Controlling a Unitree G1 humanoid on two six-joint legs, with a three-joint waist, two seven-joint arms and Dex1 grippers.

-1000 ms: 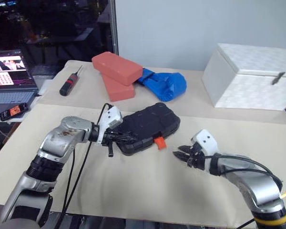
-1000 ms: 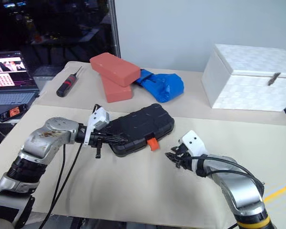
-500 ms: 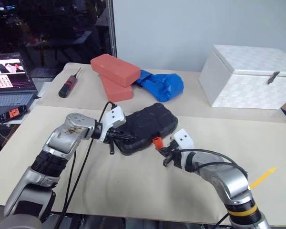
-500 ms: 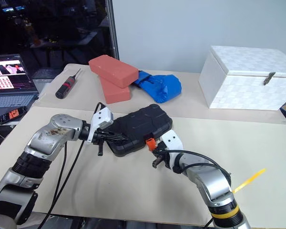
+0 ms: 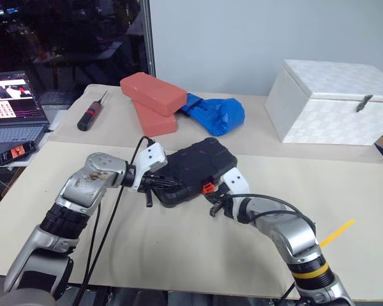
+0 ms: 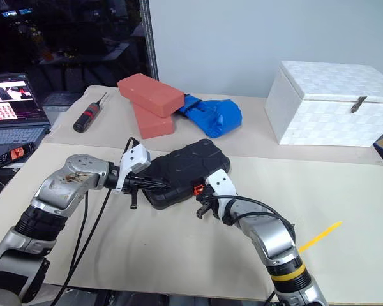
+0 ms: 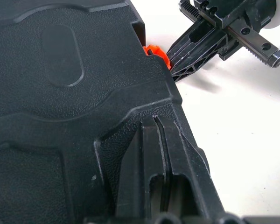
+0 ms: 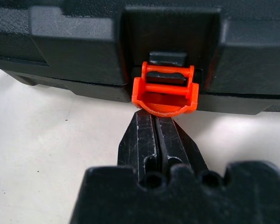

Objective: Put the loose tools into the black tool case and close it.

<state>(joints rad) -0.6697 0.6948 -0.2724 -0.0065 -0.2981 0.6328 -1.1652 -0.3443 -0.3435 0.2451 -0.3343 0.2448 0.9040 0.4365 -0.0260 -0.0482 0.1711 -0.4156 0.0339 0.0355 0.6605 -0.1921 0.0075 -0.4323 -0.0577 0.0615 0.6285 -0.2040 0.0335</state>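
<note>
1. black tool case [image 5: 195, 171] lies shut mid-table; our left gripper [image 5: 172, 185], clenched, presses its left end, and could skid it if we lean.
2. orange latch [image 8: 164, 91] hangs unfastened.
3. our right gripper [image 8: 157, 135], clenched and empty, may slip under it.

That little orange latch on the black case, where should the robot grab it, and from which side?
Probably the orange latch by its rounded lower lip, coming from the front edge of the black tool case. The latch hangs loose below the seam, and that lip sticks out toward the right gripper, whose shut fingers already point at it. The left gripper rests shut on the lid.
</note>
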